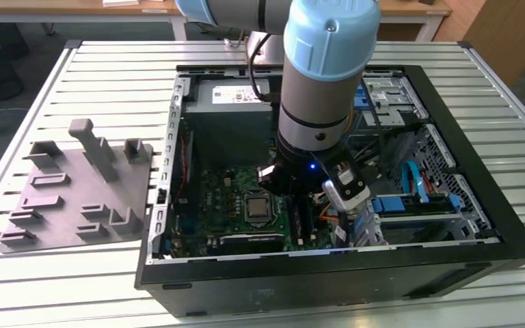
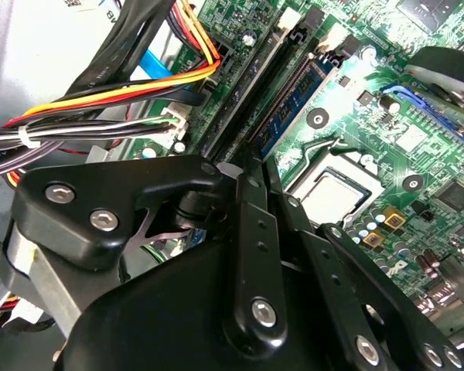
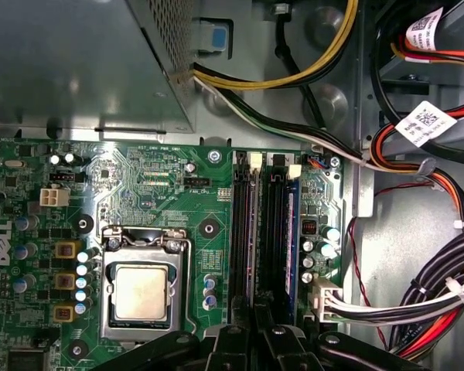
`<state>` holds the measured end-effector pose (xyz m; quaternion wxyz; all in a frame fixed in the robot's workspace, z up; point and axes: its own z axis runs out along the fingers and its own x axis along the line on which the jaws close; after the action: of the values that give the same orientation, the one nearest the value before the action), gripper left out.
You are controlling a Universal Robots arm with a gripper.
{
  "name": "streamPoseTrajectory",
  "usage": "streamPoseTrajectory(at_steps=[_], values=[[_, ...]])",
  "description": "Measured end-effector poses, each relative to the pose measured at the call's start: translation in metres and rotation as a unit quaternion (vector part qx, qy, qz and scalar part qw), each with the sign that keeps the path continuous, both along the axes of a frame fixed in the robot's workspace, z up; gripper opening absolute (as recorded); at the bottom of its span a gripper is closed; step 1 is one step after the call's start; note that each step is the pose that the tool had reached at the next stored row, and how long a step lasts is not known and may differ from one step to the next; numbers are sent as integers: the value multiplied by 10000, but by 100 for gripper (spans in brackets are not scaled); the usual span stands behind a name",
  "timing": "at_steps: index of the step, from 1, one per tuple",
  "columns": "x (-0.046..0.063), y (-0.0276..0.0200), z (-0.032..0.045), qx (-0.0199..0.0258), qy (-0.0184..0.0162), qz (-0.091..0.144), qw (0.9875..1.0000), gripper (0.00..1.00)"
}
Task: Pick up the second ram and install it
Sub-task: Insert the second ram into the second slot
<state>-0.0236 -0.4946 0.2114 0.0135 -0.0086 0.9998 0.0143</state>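
Ram point(image 3: 274, 239) looks to be the dark strip standing on edge among the slots point(image 3: 242, 239), right at the gripper's point(image 3: 257, 325) tip in the first wrist view. It's hard to be sure. The gripper is shut, but whether it is clamped on it, I cannot tell.

Sweeping across the exterior view: the grey holder point(image 1: 71, 198) lies well off to the exterior view's left of the gripper, outside the case point(image 1: 335, 280). The arm point(image 1: 322, 82) reaches straight down into the case, with the gripper low over the board point(image 1: 217, 198). The processor point(image 3: 141, 292) sits just beside the gripper, and the bundled cables point(image 3: 417, 294) are on its other side.
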Motion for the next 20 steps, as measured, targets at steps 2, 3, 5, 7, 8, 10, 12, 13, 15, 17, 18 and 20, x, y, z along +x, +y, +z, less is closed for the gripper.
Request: streamPoseTrajectory(at_steps=[2,3,5,7,8,10,12,13,15,17,18,20], values=[[0,0,-1,0,0,0,10000,14],[0,0,-1,0,0,0,10000,14],[0,0,-1,0,0,0,10000,14],[0,0,-1,0,0,0,10000,14],[0,0,-2,0,0,0,10000,14],[0,0,-4,1,0,0,10000,14],[0,0,-12,1,0,0,10000,14],[0,0,-18,1,0,0,10000,14],[1,0,-29,-1,0,-1,10000,14],[4,-1,-41,-5,2,0,10000,14],[7,-1,-52,-2,1,0,10000,14],[12,-1,-58,-3,2,0,10000,14]])
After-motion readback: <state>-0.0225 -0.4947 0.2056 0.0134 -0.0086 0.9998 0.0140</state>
